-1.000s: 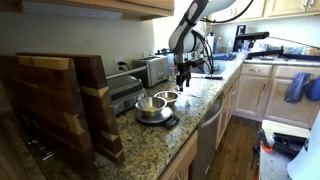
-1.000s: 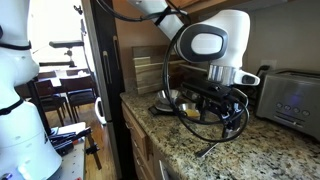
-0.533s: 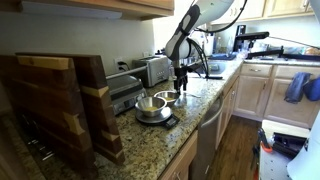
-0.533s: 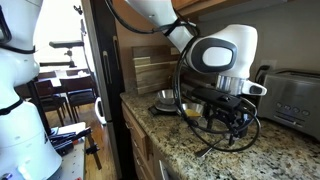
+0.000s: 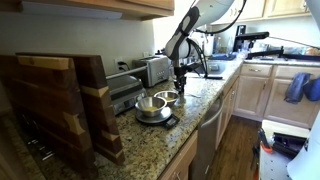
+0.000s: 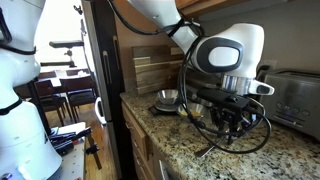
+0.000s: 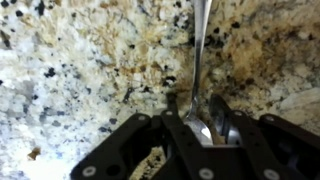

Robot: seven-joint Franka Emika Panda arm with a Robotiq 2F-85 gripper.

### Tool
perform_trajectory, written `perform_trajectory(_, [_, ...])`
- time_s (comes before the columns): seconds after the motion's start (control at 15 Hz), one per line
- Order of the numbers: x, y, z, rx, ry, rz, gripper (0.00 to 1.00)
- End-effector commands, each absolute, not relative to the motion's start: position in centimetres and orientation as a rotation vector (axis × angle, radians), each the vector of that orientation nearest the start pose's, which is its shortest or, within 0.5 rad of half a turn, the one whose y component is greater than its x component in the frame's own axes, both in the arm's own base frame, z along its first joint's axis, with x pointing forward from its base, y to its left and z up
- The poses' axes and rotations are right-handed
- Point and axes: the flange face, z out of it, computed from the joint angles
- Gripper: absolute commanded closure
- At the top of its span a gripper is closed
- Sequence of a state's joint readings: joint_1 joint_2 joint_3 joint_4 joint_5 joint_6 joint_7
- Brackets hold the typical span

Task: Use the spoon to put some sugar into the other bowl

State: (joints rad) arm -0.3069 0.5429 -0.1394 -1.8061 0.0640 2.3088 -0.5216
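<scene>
A metal spoon (image 7: 198, 60) lies flat on the speckled granite counter (image 7: 80, 70), its handle pointing away from the wrist camera. My gripper (image 7: 197, 118) is down over the spoon's bowl end, one finger on each side. The jaws are narrow but open, with a thin gap still showing on the right side. In both exterior views the gripper (image 5: 181, 85) (image 6: 228, 125) hangs low at the counter, beside two metal bowls (image 5: 150, 104) (image 5: 166, 97) (image 6: 166, 98). I cannot see sugar in either bowl from here.
The nearer bowl rests on a dark scale (image 5: 156, 119). A toaster (image 5: 155, 68) (image 6: 290, 95) and a sandwich press (image 5: 122, 92) stand along the wall. Big wooden cutting boards (image 5: 60, 100) lean at the counter's end. The counter's front edge (image 5: 205, 105) runs close to the gripper.
The gripper has come down to the counter over the spoon, and its jaws have narrowed from wide open to just outside the spoon's sides.
</scene>
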Motion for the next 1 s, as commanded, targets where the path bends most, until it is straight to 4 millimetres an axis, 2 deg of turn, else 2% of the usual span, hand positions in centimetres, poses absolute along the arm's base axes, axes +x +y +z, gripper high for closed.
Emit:
perform_trajectory(0.0, [58.8,-27.9,24.3,-3.135,-0.116,0.072,0.92])
perform_trajectory(0.27, [58.6,-28.0,24.4,-3.131,-0.121,0.066,0.97])
perform_trajectory(0.33, [58.6,-28.0,24.5,-3.129,-0.122,0.065,0.94])
perform_trajectory(0.53, [58.5,-27.6,25.2,-3.12,-0.139,0.069,0.93])
perform_trajectory(0.93, [58.0,-24.9,29.3,-3.124,-0.223,0.095,0.93])
